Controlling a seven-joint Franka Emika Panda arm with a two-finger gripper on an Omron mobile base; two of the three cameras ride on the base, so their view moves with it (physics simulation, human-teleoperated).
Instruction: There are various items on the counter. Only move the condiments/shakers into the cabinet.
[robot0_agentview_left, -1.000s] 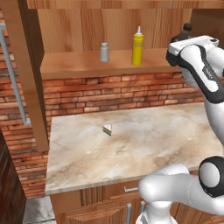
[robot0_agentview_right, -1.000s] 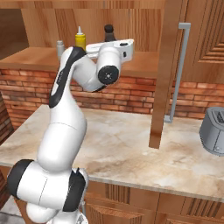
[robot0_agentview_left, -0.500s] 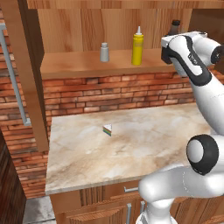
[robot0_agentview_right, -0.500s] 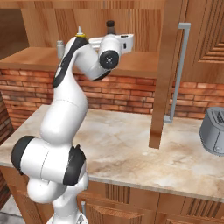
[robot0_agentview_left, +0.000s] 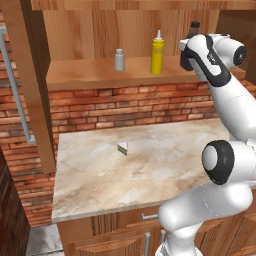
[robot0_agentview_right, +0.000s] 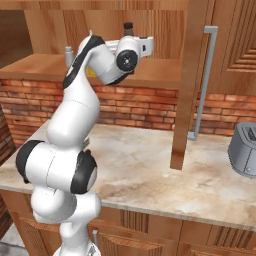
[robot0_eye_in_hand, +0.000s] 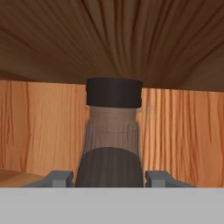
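Condiments first: the dark bottle (robot0_eye_in_hand: 113, 140) stands upright between the two grey fingertips (robot0_eye_in_hand: 59, 178) of the pincer (robot0_eye_in_hand: 109, 180), which pinches its lower body; its black cap (robot0_eye_in_hand: 114, 92) and paler ribbed neck rise above the tips, in front of the cabinet's wood-grain back panel (robot0_eye_in_hand: 39, 127). In the left base view that bottle's cap (robot0_agentview_left: 194, 25) pokes up behind the white arm (robot0_agentview_left: 215, 65), at the right end of the cabinet shelf (robot0_agentview_left: 90, 75); whether its base touches the shelf cannot be told. In the right base view the same cap (robot0_agentview_right: 128, 26) shows above the arm's hand (robot0_agentview_right: 131, 52), over the shelf (robot0_agentview_right: 35, 65). The yellow squeeze bottle (robot0_agentview_left: 157, 52) stands upright on the shelf, its white nozzle pointing up, left of the dark bottle and apart from it. The grey shaker (robot0_agentview_left: 119, 59) stands upright further left on the same shelf, well apart from the yellow one; it also shows as a small grey shape (robot0_agentview_right: 68, 54) behind the arm in the right base view. The rainbow wedge (robot0_agentview_left: 123, 148) lies alone on the marble surface (robot0_agentview_left: 100, 180), below the shelf and the brick wall (robot0_agentview_left: 125, 105). An open cabinet door with a metal bar handle (robot0_agentview_right: 202, 85) hangs over the surface (robot0_agentview_right: 150, 170) at the right, and a grey toaster (robot0_agentview_right: 244, 150) sits at the far right edge.
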